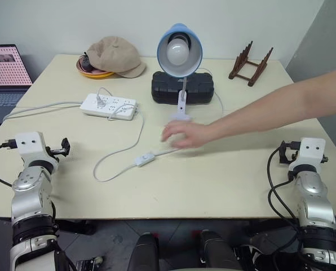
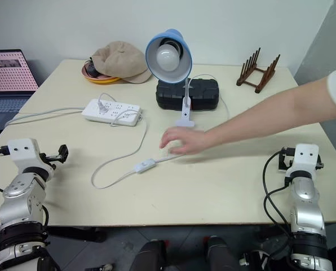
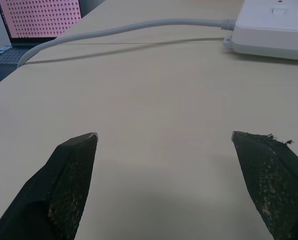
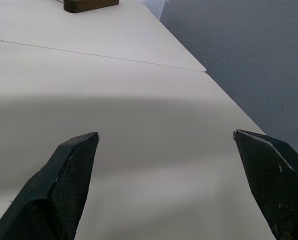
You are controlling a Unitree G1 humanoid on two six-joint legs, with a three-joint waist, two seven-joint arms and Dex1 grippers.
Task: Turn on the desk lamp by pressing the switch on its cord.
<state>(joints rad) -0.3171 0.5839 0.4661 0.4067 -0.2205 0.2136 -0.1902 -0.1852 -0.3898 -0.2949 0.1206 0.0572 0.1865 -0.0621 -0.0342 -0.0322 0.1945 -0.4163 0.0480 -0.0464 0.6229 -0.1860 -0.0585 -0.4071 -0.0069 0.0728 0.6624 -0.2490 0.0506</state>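
The desk lamp (image 1: 179,52) stands at the back middle of the table, its light-blue shade facing me and its white bulb dark. Its thin white cord (image 1: 118,151) loops forward across the tabletop, and the small white switch (image 1: 145,159) lies on it near the middle. A person's hand (image 1: 182,134) moves above the table just right of the switch, over the cord. My left gripper (image 3: 164,142) hovers open and empty over the table's front left, well left of the switch. My right gripper (image 4: 166,142) is open and empty at the front right.
A white power strip (image 1: 109,106) with a grey cable lies left of the lamp. A black case (image 1: 182,87) sits behind the lamp's base. A beige cap (image 1: 117,55) covers an orange bowl (image 1: 92,72). A wooden rack (image 1: 251,64) stands back right; a laptop (image 1: 7,70) is off the left edge.
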